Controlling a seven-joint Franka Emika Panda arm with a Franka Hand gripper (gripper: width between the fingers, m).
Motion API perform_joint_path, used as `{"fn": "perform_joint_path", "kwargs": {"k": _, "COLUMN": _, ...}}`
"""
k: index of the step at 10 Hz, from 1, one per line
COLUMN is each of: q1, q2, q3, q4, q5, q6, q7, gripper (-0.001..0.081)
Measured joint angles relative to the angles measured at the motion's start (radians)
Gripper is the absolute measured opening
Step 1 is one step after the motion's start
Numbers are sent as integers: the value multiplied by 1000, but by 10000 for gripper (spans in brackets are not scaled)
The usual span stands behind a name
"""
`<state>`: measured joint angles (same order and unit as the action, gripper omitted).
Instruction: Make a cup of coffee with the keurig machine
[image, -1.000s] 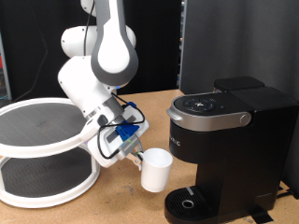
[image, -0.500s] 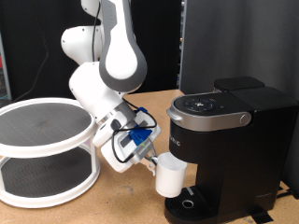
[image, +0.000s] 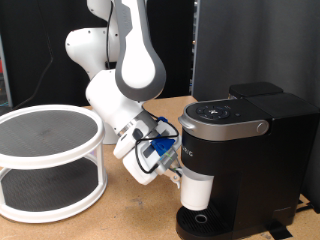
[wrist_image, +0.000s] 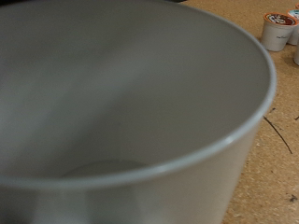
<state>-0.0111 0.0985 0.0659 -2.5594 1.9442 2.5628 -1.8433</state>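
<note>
Exterior view: the gripper (image: 178, 176) grasps the cup (image: 196, 190) by its side, holding it upright over the drip tray (image: 203, 218) of the keurig (image: 243, 150), under the spout to catch coffee. Wrist view: the cup's (wrist_image: 121, 112) empty interior fills the frame; pods lie on the table (wrist_image: 271, 140) beyond.

Cup (image: 196, 190) above drip tray (image: 202, 220) — under keurig machine (image: 245, 150) head.

The white Franka arm bends down from the exterior view's top, its forearm slanting toward the lower right. The gripper (image: 181, 180) sits low at the wrist's end, fingers closed on the cup (image: 196, 190).
</note>
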Motion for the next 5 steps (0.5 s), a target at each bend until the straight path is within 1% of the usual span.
{"fn": "perform_joint_path", "kwargs": {"k": 1, "q1": 3, "q2": 8, "q3": 9, "q4": 0, "q5": 25, "q6": 1, "q7": -22, "gripper": 72}}
{"fn": "perform_joint_path", "kwargs": {"k": 3, "q1": 11, "q2": 32, "q3": 21, "q4": 4, "q5": 104, "q6": 6, "q7": -98, "gripper": 72}}
{"fn": "perform_joint_path", "kwargs": {"k": 5, "q1": 17, "q2": 71, "q3": 28, "q4": 21, "q5": 169, "q6": 20, "q7": -161, "gripper": 72}}
